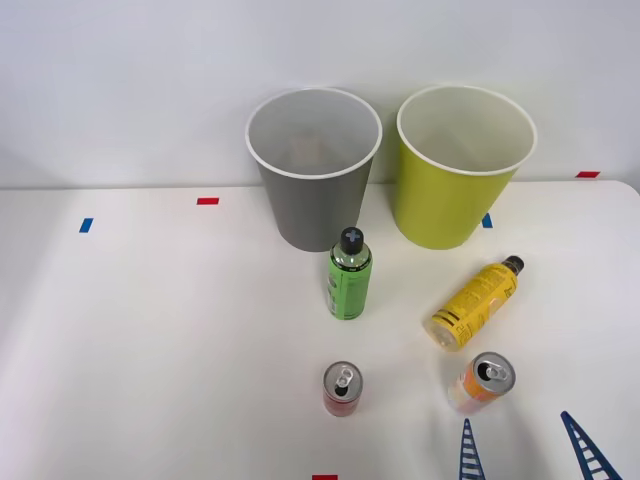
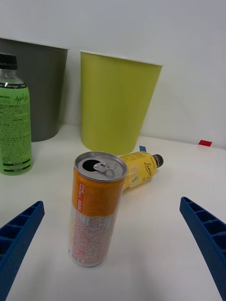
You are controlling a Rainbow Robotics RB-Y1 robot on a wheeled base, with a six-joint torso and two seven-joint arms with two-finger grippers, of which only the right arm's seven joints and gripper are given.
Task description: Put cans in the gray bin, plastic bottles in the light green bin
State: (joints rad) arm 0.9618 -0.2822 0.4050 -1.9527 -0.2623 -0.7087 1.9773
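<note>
A smooth white counter (image 1: 150,330) carries all the items. At its back edge two tall, round, tapered bins are set side by side, each with a thin white rim and a pale interior: the matte gray bin (image 1: 312,205) on the left and the light green bin (image 1: 450,205) to its right, the two close but apart.

Just in front of the gray bin, the bright green plastic bottle (image 1: 348,280) is stood upright; its black cap and printed label can be seen, with clear plastic at the shoulder. The yellow plastic bottle (image 1: 476,302) is laid on its side in front of the light green bin, its black cap pointed toward the back right.

Nearer the front edge, the short red can (image 1: 341,390) is stood upright with its silver pull-tab top showing. To its right, the slimmer orange and white can (image 1: 480,384) is also stood upright; its opening and tab are visible in the wrist view, and fine print is carried on its white lower half.

The right end effector (image 1: 530,450) is held at the front right of the counter, its blue ribbed fingers (image 2: 19,235) spread wide, with nothing gripped. The orange and white can is seen just ahead of the fingers, touched by neither.
</note>
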